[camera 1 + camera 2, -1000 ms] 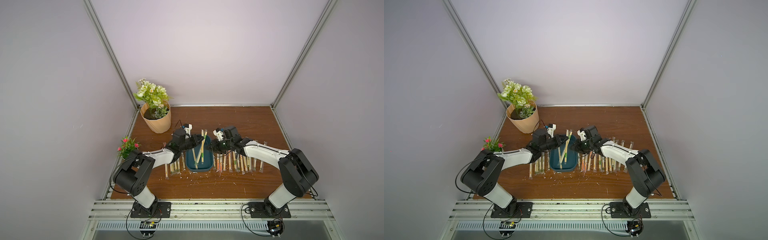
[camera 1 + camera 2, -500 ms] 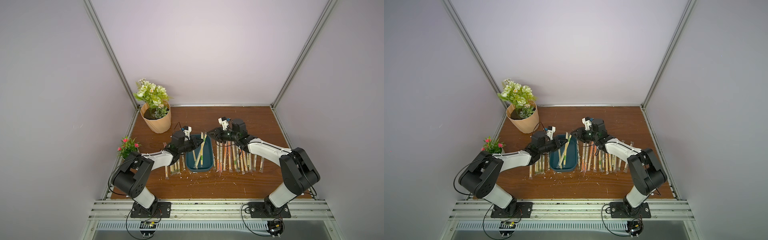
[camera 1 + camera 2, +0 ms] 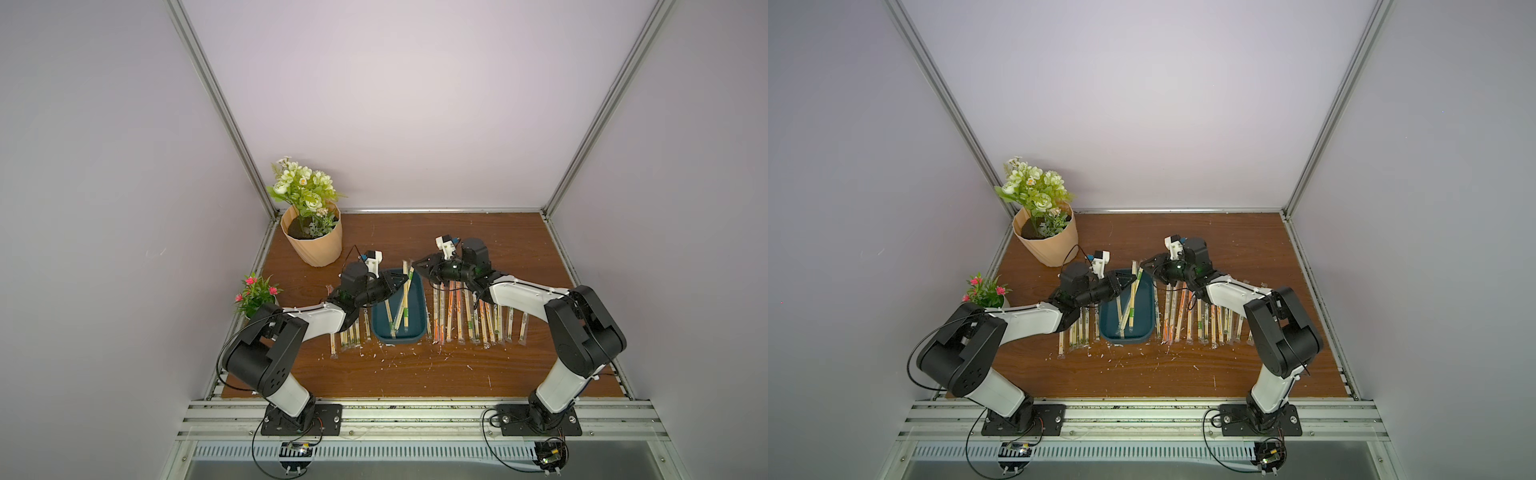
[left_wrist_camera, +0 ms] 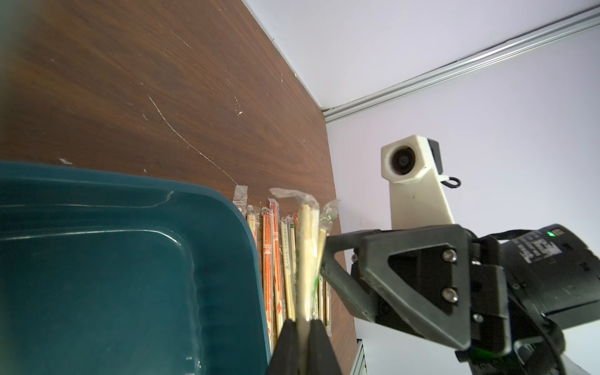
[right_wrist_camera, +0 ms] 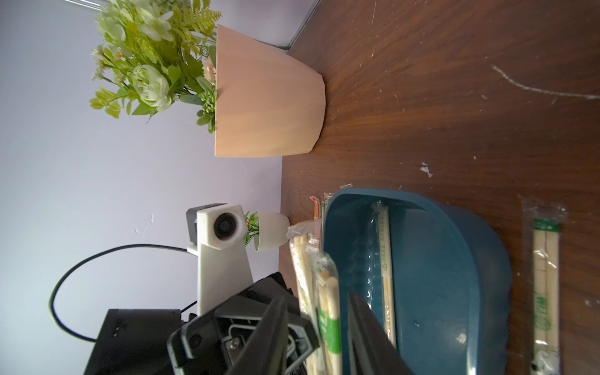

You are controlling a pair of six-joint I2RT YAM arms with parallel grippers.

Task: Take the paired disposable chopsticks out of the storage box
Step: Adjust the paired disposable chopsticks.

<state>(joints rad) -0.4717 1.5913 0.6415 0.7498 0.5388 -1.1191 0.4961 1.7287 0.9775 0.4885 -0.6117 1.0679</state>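
The dark teal storage box sits mid-table with a few paired disposable chopsticks in it. My left gripper is shut on one pale sleeved pair, which leans up over the box's far rim. My right gripper is open at that far rim, its jaws standing either side of the raised ends of the green-printed sleeves without pressing them. One more pair lies flat inside the box.
Rows of sleeved chopsticks lie on the table to the right of the box and to its left. A peach flower pot stands at the back left, with a small pink-flowered pot nearer. White scraps dot the front.
My right gripper has moved from beside the right-hand row back to the box's far end, by the raised chopstick tips. My left gripper has kept its grip and barely shifted.
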